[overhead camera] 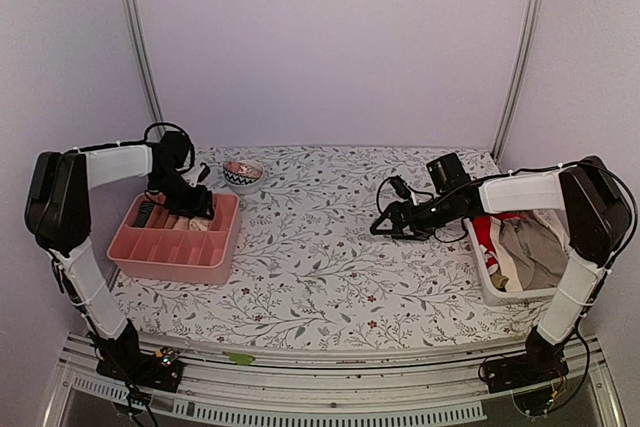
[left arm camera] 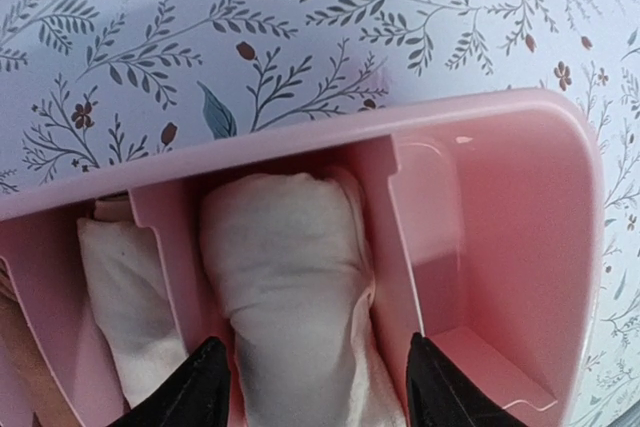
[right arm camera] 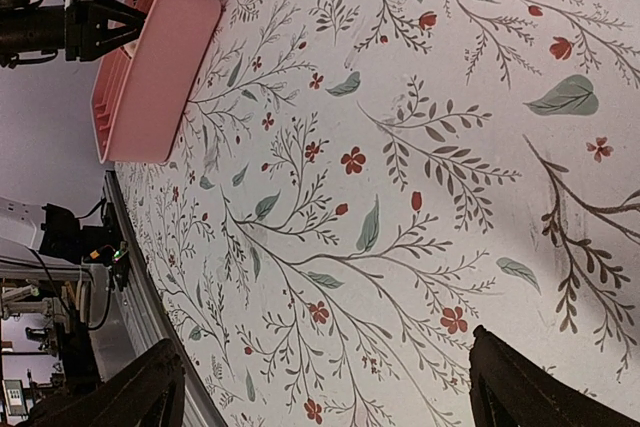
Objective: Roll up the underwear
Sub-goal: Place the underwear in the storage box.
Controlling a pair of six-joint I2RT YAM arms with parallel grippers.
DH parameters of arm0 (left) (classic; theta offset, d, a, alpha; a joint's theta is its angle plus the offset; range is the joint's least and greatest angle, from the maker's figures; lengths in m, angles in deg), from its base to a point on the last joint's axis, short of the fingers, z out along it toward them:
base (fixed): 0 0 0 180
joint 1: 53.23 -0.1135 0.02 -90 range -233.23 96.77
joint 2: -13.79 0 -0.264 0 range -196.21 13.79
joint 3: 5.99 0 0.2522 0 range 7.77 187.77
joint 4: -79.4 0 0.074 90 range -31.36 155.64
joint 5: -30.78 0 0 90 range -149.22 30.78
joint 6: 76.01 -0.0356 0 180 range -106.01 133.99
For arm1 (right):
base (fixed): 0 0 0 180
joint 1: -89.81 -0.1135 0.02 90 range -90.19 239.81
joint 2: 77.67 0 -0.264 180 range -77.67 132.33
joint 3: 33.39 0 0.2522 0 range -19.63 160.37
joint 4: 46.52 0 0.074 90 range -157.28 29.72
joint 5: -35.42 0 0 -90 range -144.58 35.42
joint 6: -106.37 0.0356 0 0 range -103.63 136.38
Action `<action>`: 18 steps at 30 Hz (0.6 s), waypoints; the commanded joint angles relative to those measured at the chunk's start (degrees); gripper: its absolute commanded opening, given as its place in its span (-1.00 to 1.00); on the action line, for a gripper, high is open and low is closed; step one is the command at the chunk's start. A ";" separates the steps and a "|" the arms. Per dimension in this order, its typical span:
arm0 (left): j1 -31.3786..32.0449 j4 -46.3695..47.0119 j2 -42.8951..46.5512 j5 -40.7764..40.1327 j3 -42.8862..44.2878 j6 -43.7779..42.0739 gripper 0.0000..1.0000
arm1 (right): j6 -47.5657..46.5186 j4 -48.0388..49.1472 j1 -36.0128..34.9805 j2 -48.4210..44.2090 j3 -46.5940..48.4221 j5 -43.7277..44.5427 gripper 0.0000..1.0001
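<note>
As left tool [left arm camera: 320,372] straddles rolled underwear [left arm camera: 285,277] in tray [left arm camera: 520,197], right tool [right arm camera: 335,387] hovers, spread.

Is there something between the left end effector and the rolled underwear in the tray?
Nothing covers the roll. The open left end effector hangs right above it, but its fingertips line up roughly with the dividers on both sides, so they may catch there.

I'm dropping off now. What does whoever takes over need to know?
Left hand: open, straddling a roll that lies in the tray.
Right hand: open, empty, over the table.
Done: that roll and a second roll sit in neighbouring slots; the end slot is empty.
To do: probably lift the left hand clear, then take the next piece from the cloth in the bin.
</note>
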 commanded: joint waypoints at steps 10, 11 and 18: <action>-0.40 -6.69 4.18 -0.68 1.29 -1.31 -0.02 | 1.01 0.37 0.45 -2.03 1.79 0.46 0.98; -0.41 -7.13 4.43 -0.86 0.89 -1.56 -0.06 | 1.03 0.35 0.46 -1.85 1.95 0.38 0.98; -0.43 -5.29 3.99 -2.31 -2.46 -2.06 -0.39 | 1.32 0.74 0.46 -0.92 2.75 -0.15 0.98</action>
